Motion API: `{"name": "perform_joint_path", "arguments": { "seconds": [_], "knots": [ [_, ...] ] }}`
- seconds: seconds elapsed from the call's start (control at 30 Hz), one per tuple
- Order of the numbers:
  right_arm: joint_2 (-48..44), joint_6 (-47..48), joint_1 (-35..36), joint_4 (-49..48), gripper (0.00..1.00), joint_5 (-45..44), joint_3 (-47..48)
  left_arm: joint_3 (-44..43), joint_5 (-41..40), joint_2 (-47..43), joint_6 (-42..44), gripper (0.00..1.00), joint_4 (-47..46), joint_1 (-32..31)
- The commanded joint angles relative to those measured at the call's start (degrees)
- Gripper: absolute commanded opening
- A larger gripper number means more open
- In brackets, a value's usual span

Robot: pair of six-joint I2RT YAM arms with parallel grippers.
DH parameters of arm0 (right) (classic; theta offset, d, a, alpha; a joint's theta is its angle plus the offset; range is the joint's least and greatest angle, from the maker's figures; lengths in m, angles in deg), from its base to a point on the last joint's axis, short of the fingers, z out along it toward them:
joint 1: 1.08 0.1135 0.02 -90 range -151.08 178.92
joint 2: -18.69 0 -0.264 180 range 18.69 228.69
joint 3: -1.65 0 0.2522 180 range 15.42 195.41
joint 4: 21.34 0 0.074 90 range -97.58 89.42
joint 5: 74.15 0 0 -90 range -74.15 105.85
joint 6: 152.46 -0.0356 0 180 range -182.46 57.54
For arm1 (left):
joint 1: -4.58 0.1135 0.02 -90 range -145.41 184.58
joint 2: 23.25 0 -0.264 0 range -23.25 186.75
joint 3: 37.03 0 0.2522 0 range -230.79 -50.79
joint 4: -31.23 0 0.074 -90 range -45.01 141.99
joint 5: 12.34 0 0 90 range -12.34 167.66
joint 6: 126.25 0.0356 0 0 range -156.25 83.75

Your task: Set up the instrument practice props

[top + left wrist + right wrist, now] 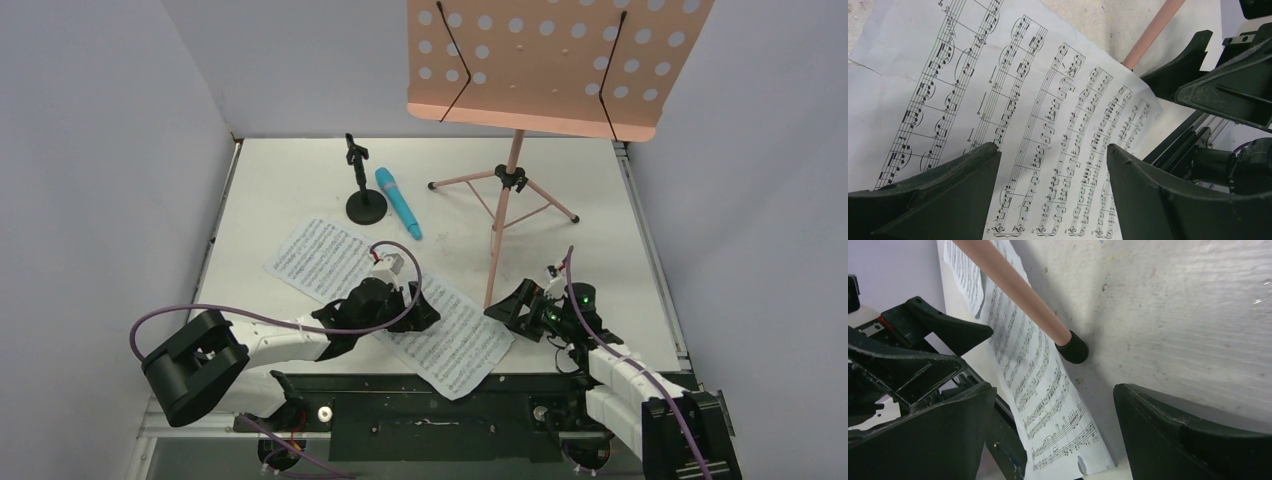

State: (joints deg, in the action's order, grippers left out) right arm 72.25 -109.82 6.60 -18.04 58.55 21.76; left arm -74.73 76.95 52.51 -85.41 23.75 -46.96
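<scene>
The pink perforated music stand [560, 60] stands on its tripod at the back right. One sheet-music page [320, 255] lies flat on the table, and a second page [455, 335] reaches over the near edge. My left gripper [425, 305] hovers open over this second page [1048, 100], nothing between its fingers [973, 170]. Just right of the page, my right gripper [510, 305] is open and empty, close to the stand's front leg [1013, 285] and its black foot [1073, 350]. The blue microphone [398, 203] lies beside the black round-based mic stand [364, 205].
White walls close in the table on the left, back and right. The stand's other tripod legs [545, 200] spread across the back right. A dark rail [420, 405] runs along the near edge between the arm bases.
</scene>
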Motion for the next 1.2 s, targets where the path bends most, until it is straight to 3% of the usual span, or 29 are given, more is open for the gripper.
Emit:
{"name": "perform_joint_path", "arguments": {
  "seconds": [0.0,0.23,0.43,0.57,0.83,1.0,1.17],
  "knots": [
    [2.0,-1.9,2.8,-6.5,0.87,-0.7,-1.4,0.3,-0.2,1.4,-0.7,0.76,-2.3,0.3],
    [3.0,-1.9,3.3,-7.9,0.47,0.0,-2.4,0.5,0.5,3.8,-1.3,0.75,-4.7,0.3],
    [2.6,-1.5,3.5,-7.1,0.47,-0.7,-2.6,0.8,0.7,5.4,-1.9,0.74,-6.6,0.3],
    [2.3,-1.4,3.8,-7.0,0.38,-0.8,-2.2,0.8,0.7,5.5,-2.0,0.74,-7.2,0.3],
    [3.6,0.6,4.1,-5.7,0.07,-0.2,1.4,-0.3,1.4,4.7,-1.1,0.74,-7.6,0.3],
    [2.9,3.1,4.3,-2.2,0.05,0.1,6.1,-0.6,2.5,1.0,1.7,0.74,-7.2,0.3],
    [2.0,10.0,4.8,6.5,0.05,2.0,13.9,-3.9,-1.7,-6.3,7.1,0.75,2.3,0.5]
  ]
}}
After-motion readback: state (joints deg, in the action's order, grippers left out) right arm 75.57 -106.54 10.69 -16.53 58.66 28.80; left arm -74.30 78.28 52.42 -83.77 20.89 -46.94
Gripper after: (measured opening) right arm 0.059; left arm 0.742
